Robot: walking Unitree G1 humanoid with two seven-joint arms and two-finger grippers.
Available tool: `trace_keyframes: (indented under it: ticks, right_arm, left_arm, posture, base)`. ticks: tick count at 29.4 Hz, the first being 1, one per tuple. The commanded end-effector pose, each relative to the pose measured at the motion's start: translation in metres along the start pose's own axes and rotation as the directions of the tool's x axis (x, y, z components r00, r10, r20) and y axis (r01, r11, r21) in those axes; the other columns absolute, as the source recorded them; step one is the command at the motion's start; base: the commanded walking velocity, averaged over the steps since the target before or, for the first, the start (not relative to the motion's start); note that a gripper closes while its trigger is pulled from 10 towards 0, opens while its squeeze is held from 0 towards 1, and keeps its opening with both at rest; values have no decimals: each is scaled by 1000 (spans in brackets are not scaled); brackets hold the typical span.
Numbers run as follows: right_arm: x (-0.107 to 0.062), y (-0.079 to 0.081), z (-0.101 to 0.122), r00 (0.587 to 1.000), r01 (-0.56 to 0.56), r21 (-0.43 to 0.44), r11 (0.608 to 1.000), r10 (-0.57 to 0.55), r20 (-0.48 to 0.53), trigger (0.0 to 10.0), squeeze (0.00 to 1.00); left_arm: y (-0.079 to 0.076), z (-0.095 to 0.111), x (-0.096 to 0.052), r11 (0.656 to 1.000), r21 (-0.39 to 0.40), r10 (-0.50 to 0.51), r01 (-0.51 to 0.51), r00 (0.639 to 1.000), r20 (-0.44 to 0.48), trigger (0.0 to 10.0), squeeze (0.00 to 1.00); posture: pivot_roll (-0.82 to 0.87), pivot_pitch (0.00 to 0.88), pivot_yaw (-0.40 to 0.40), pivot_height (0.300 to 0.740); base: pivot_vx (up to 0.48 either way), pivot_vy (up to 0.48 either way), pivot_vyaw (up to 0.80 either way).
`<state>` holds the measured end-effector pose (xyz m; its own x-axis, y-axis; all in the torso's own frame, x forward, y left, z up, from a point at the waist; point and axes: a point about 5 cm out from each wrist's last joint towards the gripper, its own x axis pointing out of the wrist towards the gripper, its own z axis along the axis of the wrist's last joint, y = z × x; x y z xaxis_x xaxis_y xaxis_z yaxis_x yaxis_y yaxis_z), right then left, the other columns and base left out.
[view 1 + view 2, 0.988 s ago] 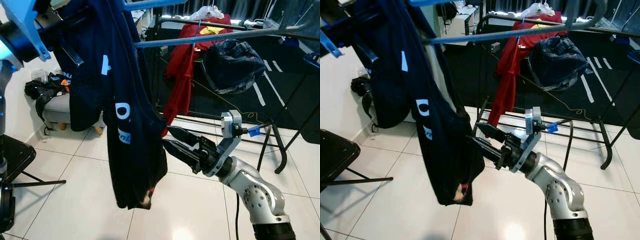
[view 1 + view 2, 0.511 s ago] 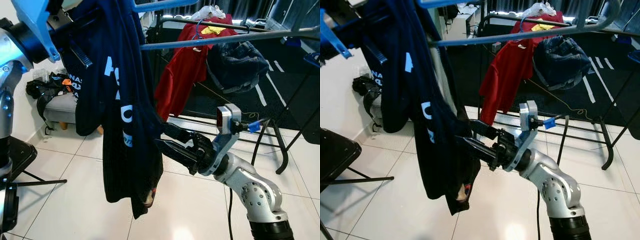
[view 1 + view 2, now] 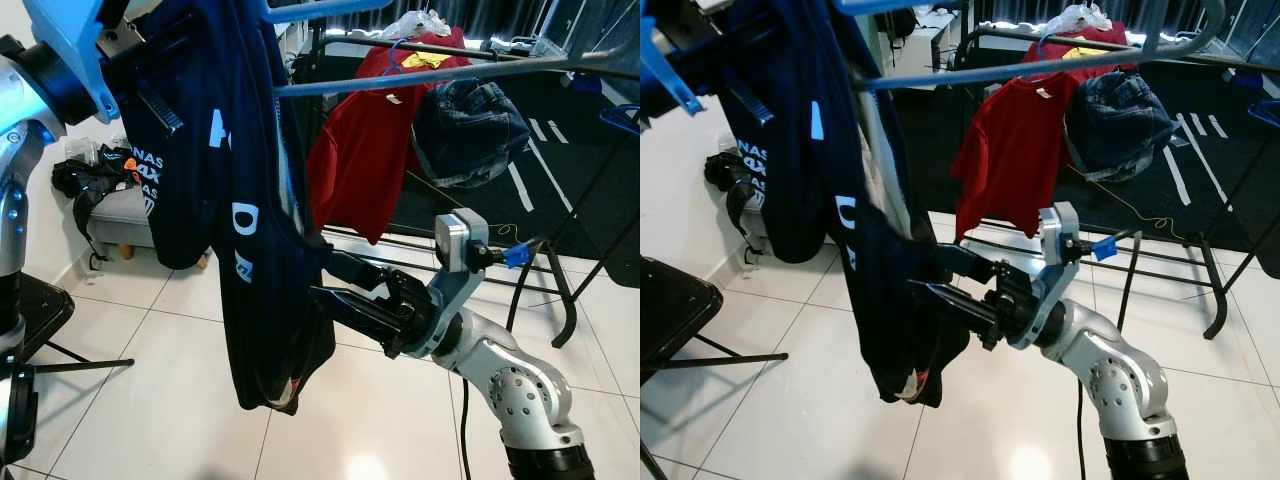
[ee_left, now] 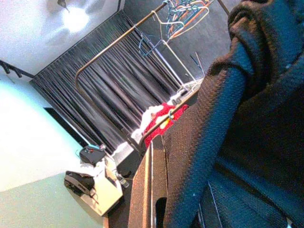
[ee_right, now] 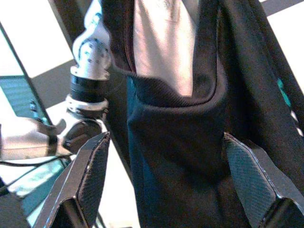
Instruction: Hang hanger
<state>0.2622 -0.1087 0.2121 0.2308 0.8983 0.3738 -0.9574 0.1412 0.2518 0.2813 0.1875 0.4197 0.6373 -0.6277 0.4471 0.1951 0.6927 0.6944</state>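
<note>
white tiles lie under a rack (image 3: pixel 440 75) with a red shirt (image 3: pixel 355 165). right gripper (image 3: pixel 325 283), fingers spread, touches the navy shirt (image 3: pixel 250 230); left gripper (image 3: pixel 150 95) fingers cannot be told.

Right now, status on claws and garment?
Right claw open, fingers against dark blue garment. Left claw up high, holding garment. Red shirt on rack ahead.

The big shirt (image 3: pixel 250 200) is dark blue with white letters. Behind it, a red shirt (image 3: pixel 360 160) hangs beside blue jeans (image 3: pixel 468 130). The floor (image 3: pixel 150 400) is white.
</note>
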Motion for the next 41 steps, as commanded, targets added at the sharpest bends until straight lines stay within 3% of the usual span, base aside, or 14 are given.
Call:
trace_keyframes:
  ticks: [1,2,3,8,26,34,35,39,41]
  right_arm:
    - [3,-3,-2,999,25,-20,999,-26,-19,10000,0]
    - [3,-5,-2,999,39,-25,999,-40,-18,10000,0]
    - [4,-7,-2,998,58,-31,998,-59,-12,0,0]
    - [5,-12,2,997,80,-39,996,-79,12,0,0]
    - [5,-17,5,993,118,-61,991,-116,28,0,0]
    - [-7,-23,23,986,164,-115,980,-159,54,0,0]
    - [-11,-24,34,983,175,-137,975,-166,75,0,0]
    - [-14,-25,41,981,182,-151,972,-170,88,0,0]
    - [-21,-26,49,977,205,-172,963,-189,102,0,0]
  left_arm:
    - [-3,9,5,1000,5,-1,1,999,39,10000,0]
    - [-4,11,6,1000,5,-2,2,999,43,10000,0]
    - [-5,12,6,1000,3,-4,4,999,48,10000,0]
    - [-15,13,10,999,-16,-28,29,998,58,10000,0]
    - [-16,1,8,1000,-5,-19,19,1000,6,10000,0]
    - [3,-25,-21,1000,25,7,-3,991,-132,10000,0]
    - [6,-32,-31,999,36,-13,20,985,-172,10000,0]
    - [5,-35,-38,998,33,-42,49,981,-191,10000,0]
    - [5,-39,-52,995,8,-99,104,969,-225,10000,0]
  posture:
    - [-32,71,-1,740]
    - [-31,71,-1,740]
    - [-30,70,-2,740]
    - [-29,69,-2,740]
    - [-34,65,-1,740]
    - [-36,71,1,740]
    - [-39,73,1,740]
    - [-41,74,-1,740]
    - [-43,78,0,740]
  base:
    - [0,0,0]
    - [0,0,0]
    - [0,0,0]
    - [0,0,0]
    - [0,0,0]
    - [0,0,0]
    - [0,0,0]
    - [0,0,0]
    - [0,0,0]
